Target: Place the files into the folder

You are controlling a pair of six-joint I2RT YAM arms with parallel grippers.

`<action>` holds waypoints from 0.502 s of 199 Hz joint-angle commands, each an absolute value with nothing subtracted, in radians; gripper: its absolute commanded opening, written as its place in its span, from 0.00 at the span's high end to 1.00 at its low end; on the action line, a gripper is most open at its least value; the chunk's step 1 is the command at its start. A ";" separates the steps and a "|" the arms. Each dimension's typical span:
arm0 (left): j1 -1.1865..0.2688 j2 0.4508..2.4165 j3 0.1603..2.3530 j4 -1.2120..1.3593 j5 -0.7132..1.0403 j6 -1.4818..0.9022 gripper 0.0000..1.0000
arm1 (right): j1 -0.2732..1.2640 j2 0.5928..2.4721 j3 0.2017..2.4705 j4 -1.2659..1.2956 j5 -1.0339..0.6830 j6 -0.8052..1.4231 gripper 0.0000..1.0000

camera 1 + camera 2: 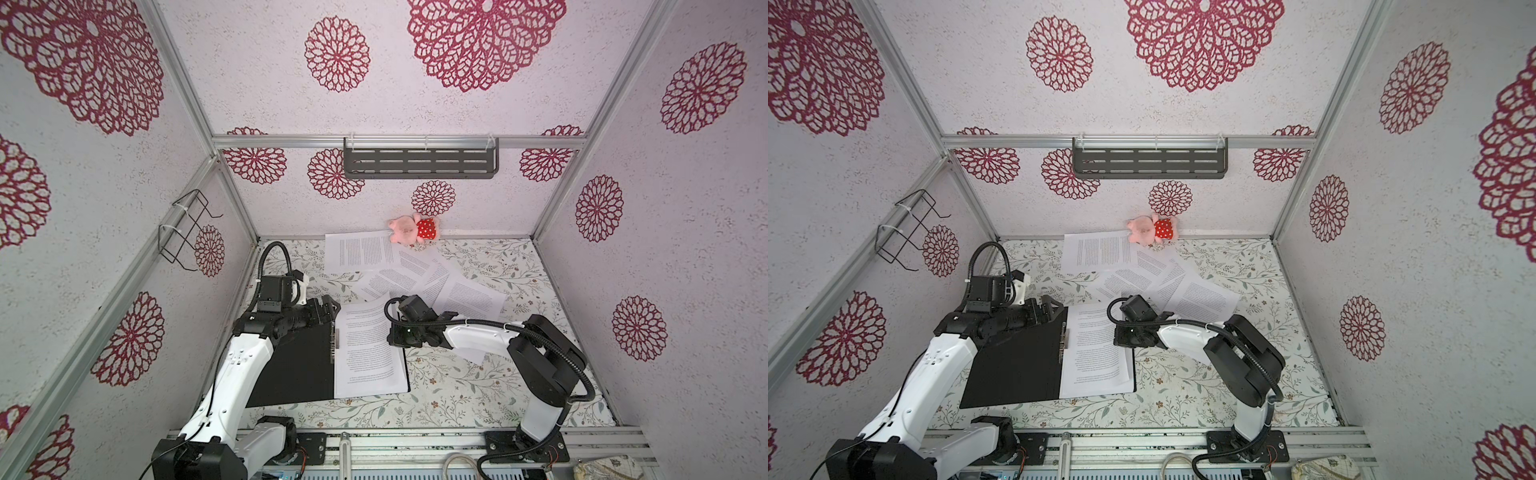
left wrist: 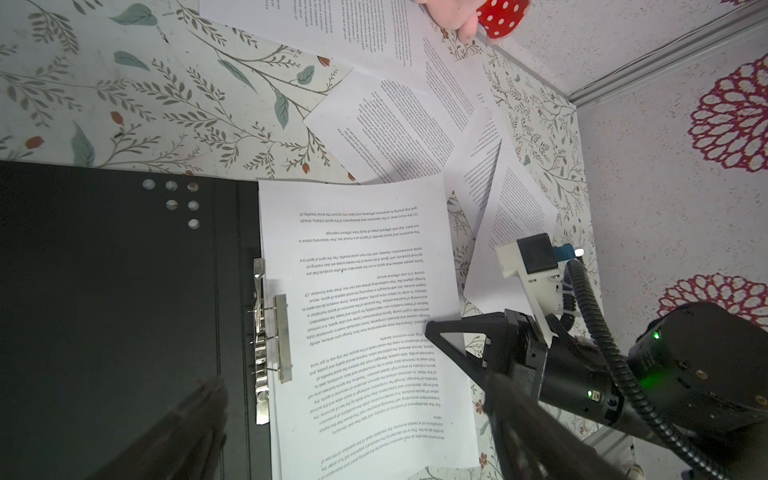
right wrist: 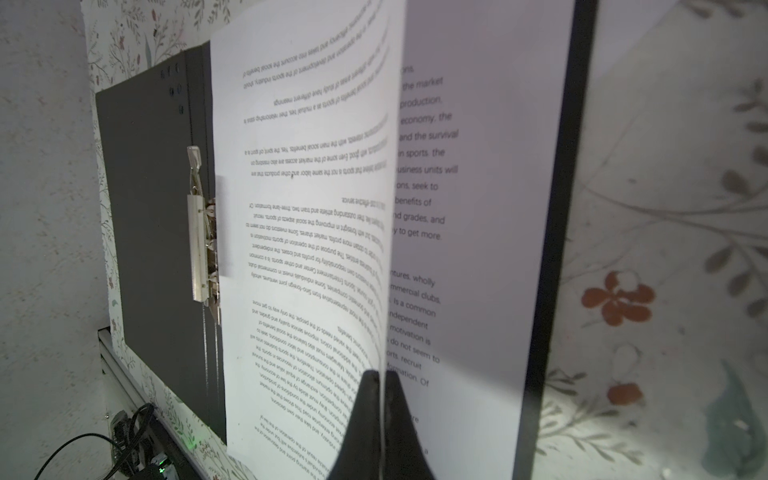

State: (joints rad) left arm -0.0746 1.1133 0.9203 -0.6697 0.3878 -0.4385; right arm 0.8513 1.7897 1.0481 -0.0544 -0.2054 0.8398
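Step in hand: filing one sheet.

- Right fingers (image 3: 372, 386) are pinched shut on the edge of a printed sheet (image 1: 365, 345). The sheet is raised over the right half of the open folder (image 1: 291, 365), with another page beneath it.
- Left fingers (image 1: 330, 308) are spread wide and empty, by the folder's far edge.
- Loose sheets (image 1: 469, 297) lie beyond the folder on the bench (image 1: 478, 395).

Next move, judged: lay the sheet flat and square to the spine clip (image 2: 270, 336), then release.

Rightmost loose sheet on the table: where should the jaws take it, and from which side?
Right-hand corner, coming from the right, low and nearly level. The sheet lies flat; its left side meets the other sheets, but that corner lies alone on bare table, so it is likely easiest to lift.
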 commanded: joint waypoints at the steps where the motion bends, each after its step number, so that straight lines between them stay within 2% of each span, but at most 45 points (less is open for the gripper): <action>1: -0.078 1.119 0.914 -0.653 0.401 -0.431 0.01 | 0.862 1.793 1.048 -0.043 -0.201 0.857 1.00; 100: -0.077 1.121 0.914 -0.651 0.403 -0.432 0.01 | 0.865 1.799 1.053 -0.042 -0.204 0.856 1.00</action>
State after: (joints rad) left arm -0.0746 1.1133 0.9203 -0.6693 0.3912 -0.4385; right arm 0.8551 1.7935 1.0481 -0.0490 -0.2058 0.8406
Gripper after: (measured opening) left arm 0.988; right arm 0.049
